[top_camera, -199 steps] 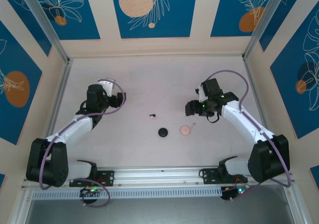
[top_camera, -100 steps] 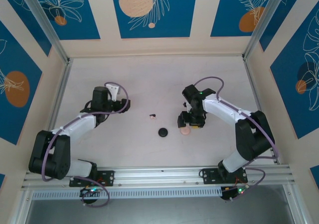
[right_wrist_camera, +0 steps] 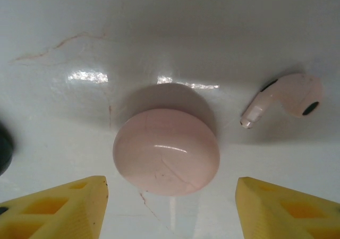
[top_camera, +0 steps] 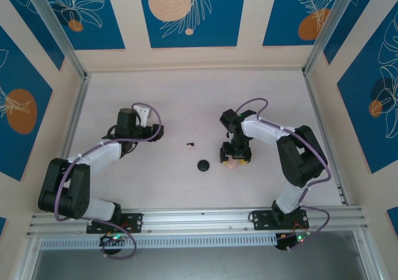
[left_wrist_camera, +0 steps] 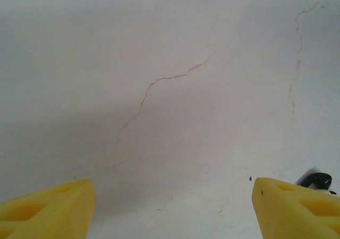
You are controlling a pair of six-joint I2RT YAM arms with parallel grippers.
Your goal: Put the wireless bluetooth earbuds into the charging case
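My right pincer (right_wrist_camera: pixel 171 199): spread, empty.
Pink case (right_wrist_camera: pixel 166 151): centred straight ahead of me.
Pink earbud (right_wrist_camera: pixel 289 96): just right of case, stem pointing left (right arm nearer).

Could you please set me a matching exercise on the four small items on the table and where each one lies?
Things:
1 pink case
2 pink earbud
3 black disc
4 dark earbud

Places:
A farthest left of the four, top view
B just right of the pink case, right wrist view
C under the open right gripper
D just left of the pink case, top view

Pairs: 1-C, 2-B, 3-D, 4-A
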